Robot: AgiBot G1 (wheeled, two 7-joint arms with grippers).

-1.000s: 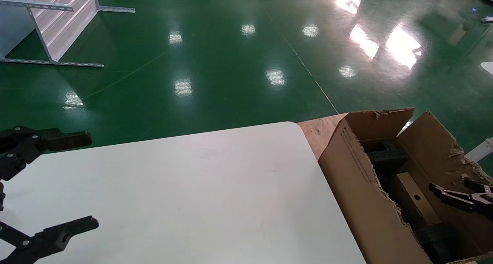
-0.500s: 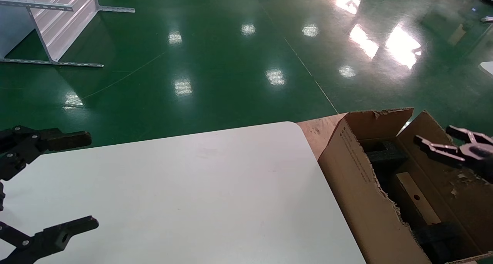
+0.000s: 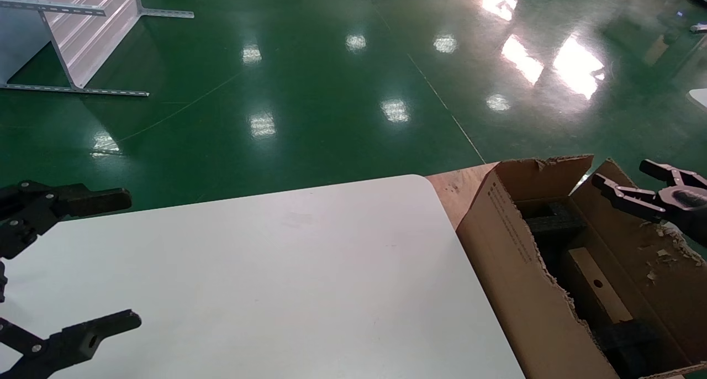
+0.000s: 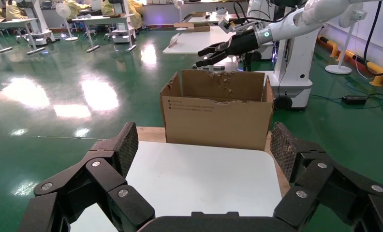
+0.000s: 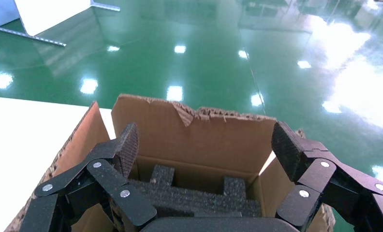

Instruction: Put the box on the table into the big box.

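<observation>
I have the right hand up above the far right rim of the big box, its fingers spread apart and holding nothing; through its wrist camera I see the two pads wide apart with the carton's open top beneath them. From the left wrist camera the same hand shows farther off, hanging above the carton's torn back flap. The box lies down inside the big box, a flat brown piece with its small round hole facing up, resting between the black foam blocks, one at the far end and another at the near end. The big box stands just beside the right edge of the desk, its ragged flaps up and its printed text on the side that faces the desk. My left hand sits parked over the near left corner of the desk, fingers spread wide, gripping nothing. Beyond the desk I see the glossy green floor and a metal frame at the far left.
</observation>
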